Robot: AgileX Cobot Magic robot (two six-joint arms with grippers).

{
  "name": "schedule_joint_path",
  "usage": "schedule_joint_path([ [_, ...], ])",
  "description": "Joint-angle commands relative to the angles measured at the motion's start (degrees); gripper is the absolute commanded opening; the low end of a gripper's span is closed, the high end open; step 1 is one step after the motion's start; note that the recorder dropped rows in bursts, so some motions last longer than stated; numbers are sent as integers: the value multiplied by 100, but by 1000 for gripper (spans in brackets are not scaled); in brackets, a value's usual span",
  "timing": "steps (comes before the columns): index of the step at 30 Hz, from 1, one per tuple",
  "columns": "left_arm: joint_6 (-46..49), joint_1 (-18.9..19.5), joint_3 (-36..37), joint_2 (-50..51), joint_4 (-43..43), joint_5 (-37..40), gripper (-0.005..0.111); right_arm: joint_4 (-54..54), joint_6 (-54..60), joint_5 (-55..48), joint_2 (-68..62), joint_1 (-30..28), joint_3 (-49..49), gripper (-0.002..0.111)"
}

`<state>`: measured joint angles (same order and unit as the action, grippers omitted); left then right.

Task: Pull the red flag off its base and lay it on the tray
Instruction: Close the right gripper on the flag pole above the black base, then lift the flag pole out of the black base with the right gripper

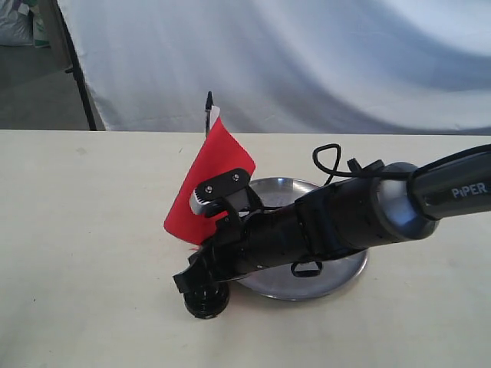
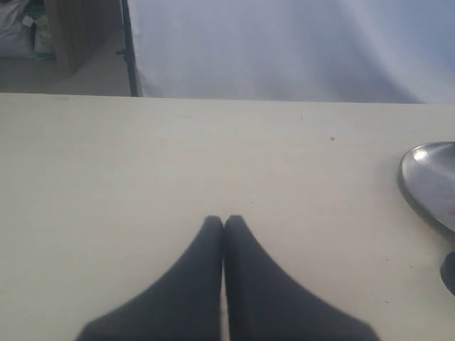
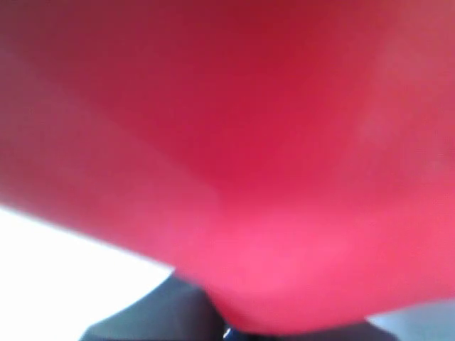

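The red flag (image 1: pixel 205 186) stands on its thin black stick, whose tip shows above the cloth. The small black base (image 1: pixel 205 301) sits on the table right under it, in front of the steel tray (image 1: pixel 347 274). My right gripper (image 1: pixel 193 277) reaches across the tray and is shut on the stick low down, just above the base. Red cloth (image 3: pixel 242 156) fills the right wrist view and hides the fingertips. My left gripper (image 2: pixel 224 222) is shut on nothing above bare table, with the tray's rim (image 2: pixel 419 186) off to one side.
The cream table (image 1: pixel 84 253) ends at a white backdrop cloth (image 1: pixel 322 61) behind. A black stand pole (image 1: pixel 79 77) rises at the back left. The right arm's body lies over most of the tray.
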<state>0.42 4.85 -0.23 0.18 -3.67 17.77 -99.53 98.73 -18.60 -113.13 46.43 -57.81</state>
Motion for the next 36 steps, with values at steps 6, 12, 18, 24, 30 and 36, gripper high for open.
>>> schedule_joint_path([
  [6,-42,13,23,-18,0,-25,0,-42,-188,-204,-289,-16,-37,0],
  [12,-42,13,23,-18,0,-25,0,-42,-227,-204,-187,-16,-37,0],
  [18,-42,13,23,-18,0,-25,0,-42,-325,-203,295,-16,-14,0],
  [24,-42,13,23,-18,0,-25,0,-30,-533,-138,724,-16,-9,0],
  [30,-42,13,23,-18,0,-25,0,-30,-603,-138,910,-16,-9,0],
  [36,-42,13,23,-18,0,-25,0,-42,-670,524,899,-30,-9,0],
])
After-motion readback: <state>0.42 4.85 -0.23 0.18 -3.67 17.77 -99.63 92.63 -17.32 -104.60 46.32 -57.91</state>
